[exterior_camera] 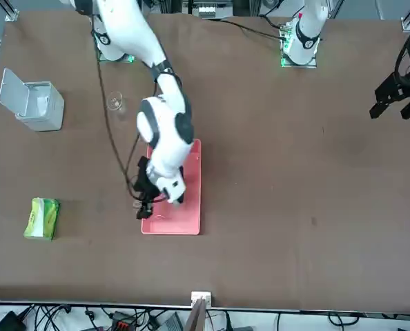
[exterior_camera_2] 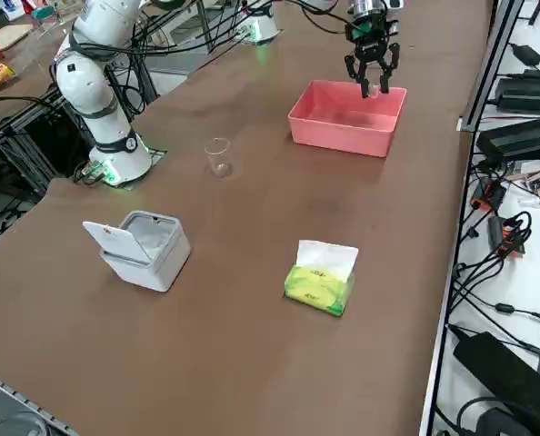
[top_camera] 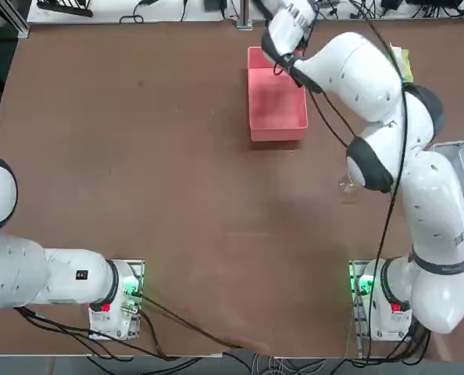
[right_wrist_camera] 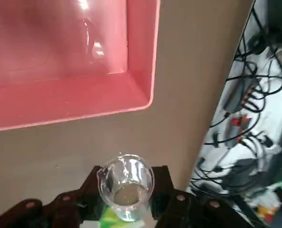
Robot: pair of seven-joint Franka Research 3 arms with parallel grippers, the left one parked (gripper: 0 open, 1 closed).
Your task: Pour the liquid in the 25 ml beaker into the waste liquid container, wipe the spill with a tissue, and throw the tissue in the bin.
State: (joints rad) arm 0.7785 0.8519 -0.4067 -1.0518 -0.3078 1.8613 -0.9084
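Wrist view first: we hold the 25 ml beaker (right_wrist_camera: 126,186) between the fingers of the right gripper (right_wrist_camera: 126,202), which are clamped partway on its glass wall, the spout up and a little liquid in the bottom. We judge it light, rigid, smooth and breakable, so a firm hold around the mid-body, as we have now, seems right; squeezing harder could crack it, and a loose hold could let it slip once tilted.

Just below the beaker lies the waste liquid container (right_wrist_camera: 74,97), the pink tub; the beaker hangs near one of the tub's walls, already over its hollow. The tub's low walls should catch the pour if the spout clears the rim. Nothing stands between beaker and tub.

Farther from the tub, toward the arm's base, a larger clear glass vessel (exterior_camera_2: 218,155) stands alone on the table. Well apart from the tub sit the green tissue pack (exterior_camera_2: 320,277) and, farther still, the small grey bin (exterior_camera_2: 147,247) with its lid raised. We see no loose tissue yet.
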